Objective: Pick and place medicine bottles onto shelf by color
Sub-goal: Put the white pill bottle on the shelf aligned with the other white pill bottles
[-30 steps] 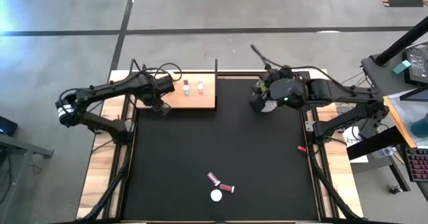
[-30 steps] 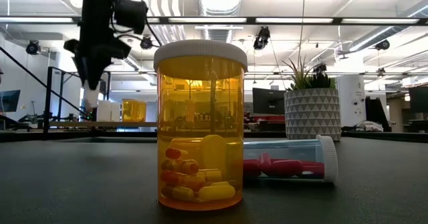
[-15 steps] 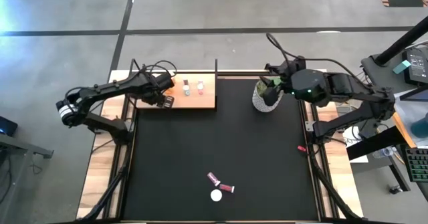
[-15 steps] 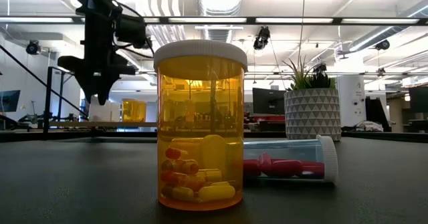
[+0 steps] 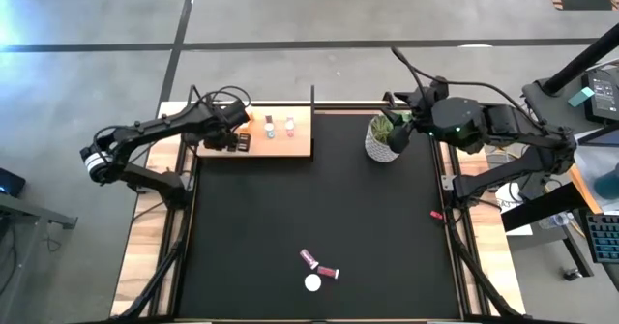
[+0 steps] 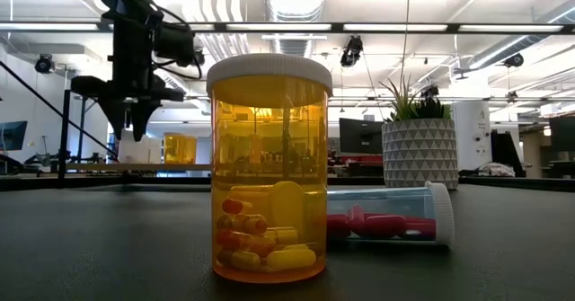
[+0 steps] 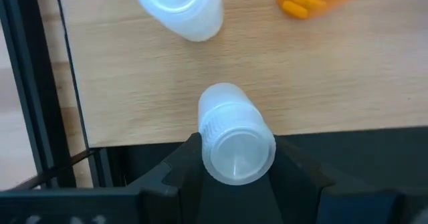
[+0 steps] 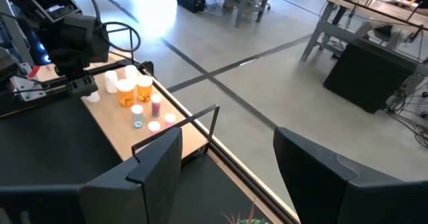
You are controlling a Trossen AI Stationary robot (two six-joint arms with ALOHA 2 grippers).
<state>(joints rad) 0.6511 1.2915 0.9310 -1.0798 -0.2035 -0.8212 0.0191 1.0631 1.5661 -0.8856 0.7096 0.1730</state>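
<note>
Over shelf [image 5: 280,135], left gripper [image 7: 234,158] lower than before, clamping white bottle [image 7: 232,136].

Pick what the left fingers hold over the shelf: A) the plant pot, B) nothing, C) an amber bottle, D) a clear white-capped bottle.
D: in the left wrist view the left gripper clamps a clear bottle, cap toward the camera, at the shelf edge.

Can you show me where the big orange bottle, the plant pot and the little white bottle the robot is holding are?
orange bottle [image 6: 269,171]: low view, on its amber body.
plant pot [image 6: 420,153]: low view, on its patterned white wall.
white bottle [image 7: 234,140]: left wrist view, on its cap.
</note>
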